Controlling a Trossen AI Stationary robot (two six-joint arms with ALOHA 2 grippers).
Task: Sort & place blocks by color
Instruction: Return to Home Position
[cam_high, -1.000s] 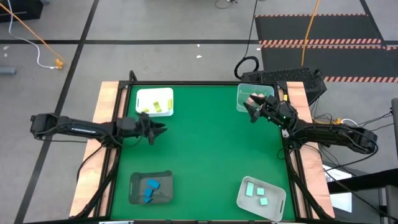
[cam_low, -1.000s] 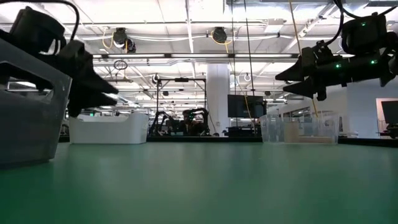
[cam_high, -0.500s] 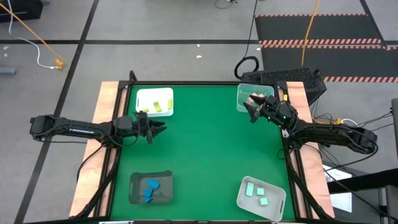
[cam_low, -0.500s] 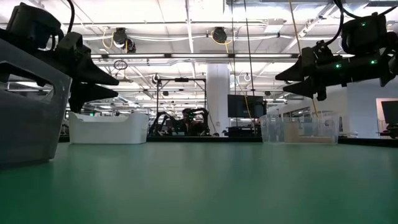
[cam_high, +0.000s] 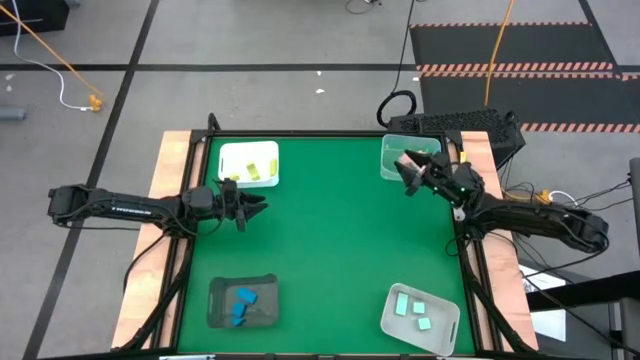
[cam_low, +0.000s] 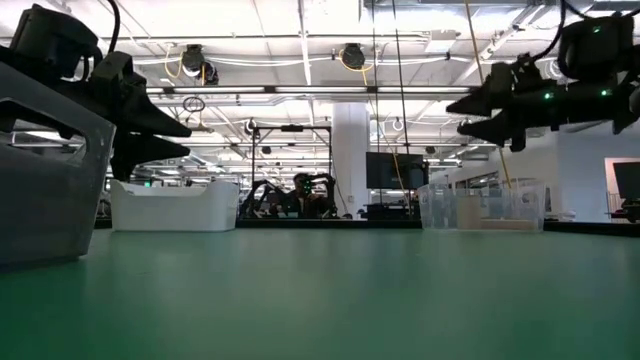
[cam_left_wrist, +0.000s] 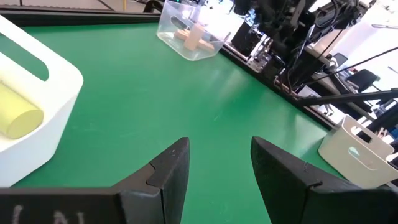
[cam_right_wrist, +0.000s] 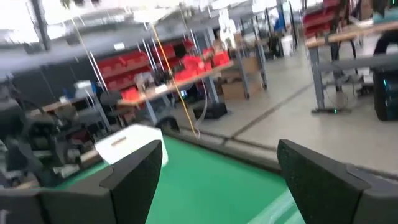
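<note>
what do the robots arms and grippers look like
Both arms are slim, black and jointed. The left arm carries pale lettering along its long link; the right arm shows small green lights near its wrist. The left gripper and right gripper each have two dark, wedge-shaped fingers.

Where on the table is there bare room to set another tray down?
The middle of the green mat is bare, bordered by the white tray, clear tray, dark tray and pale grey tray. Crowded: the left gripper near the white tray, the right gripper at the clear tray.
</note>
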